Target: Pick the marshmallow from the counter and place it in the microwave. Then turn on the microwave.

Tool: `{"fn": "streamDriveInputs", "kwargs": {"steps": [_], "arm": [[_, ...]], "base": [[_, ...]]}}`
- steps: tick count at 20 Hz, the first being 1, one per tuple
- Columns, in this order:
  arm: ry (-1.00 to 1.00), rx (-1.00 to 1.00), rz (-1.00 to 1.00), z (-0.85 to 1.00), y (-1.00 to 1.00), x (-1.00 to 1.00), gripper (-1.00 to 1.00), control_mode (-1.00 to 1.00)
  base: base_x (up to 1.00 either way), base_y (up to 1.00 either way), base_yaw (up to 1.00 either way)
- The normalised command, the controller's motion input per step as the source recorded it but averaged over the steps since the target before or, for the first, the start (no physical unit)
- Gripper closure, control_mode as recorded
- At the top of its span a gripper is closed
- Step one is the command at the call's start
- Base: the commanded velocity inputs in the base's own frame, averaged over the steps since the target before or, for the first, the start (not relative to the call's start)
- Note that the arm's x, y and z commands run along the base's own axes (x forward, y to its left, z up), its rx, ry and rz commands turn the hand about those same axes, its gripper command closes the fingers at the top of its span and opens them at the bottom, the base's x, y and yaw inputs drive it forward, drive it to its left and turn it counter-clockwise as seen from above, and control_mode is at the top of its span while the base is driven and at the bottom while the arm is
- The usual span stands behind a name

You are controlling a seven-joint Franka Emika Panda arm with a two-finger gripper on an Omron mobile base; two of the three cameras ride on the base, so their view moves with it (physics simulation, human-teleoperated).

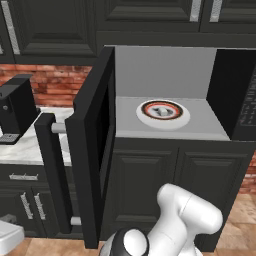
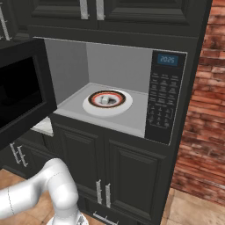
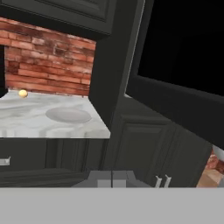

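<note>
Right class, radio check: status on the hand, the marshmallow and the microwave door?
Hand shut, empty, low by the cabinets. Marshmallow on the turntable. Microwave door wide open, start not possible yet.

One microwave point(image 2: 132, 88), its single door point(image 1: 95, 150) swung open; one black bar handle point(image 1: 60, 129) on that door; one keypad point(image 2: 163, 101) with one small display; one red-ringed turntable point(image 2: 107, 103) inside, carrying one marshmallow point(image 2: 104, 100); one black coffee machine point(image 1: 16, 107); one marble desk point(image 3: 48, 120), bearing one round grey plate point(image 3: 68, 115) and one small yellow ball point(image 3: 22, 93).
</note>
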Motion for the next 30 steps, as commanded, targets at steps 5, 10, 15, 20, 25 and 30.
{"fn": "streamDriveInputs", "kwargs": {"steps": [5,10,15,20,25,30], "arm": [[-0.03,0.0,-0.11,-0.03,0.2,0.24,1.0,-1.0],[-0.07,-0.01,-0.13,0.0,0.0,0.09,1.0,-1.0],[-0.08,-0.01,-0.14,0.01,-0.02,0.01,1.0,-1.0],[-0.08,-0.01,-0.15,0.05,-0.07,0.0,1.0,-1.0],[-0.08,0.0,-0.14,0.09,-0.12,0.0,1.0,-1.0],[-0.07,0.0,-0.12,0.11,-0.16,-0.04,1.0,-1.0]], "base": [[0.0,0.0,0.0],[0.0,0.0,0.0],[0.0,0.0,0.0],[0.0,0.0,0.0],[0.0,0.0,0.0],[0.0,0.0,0.0]]}}
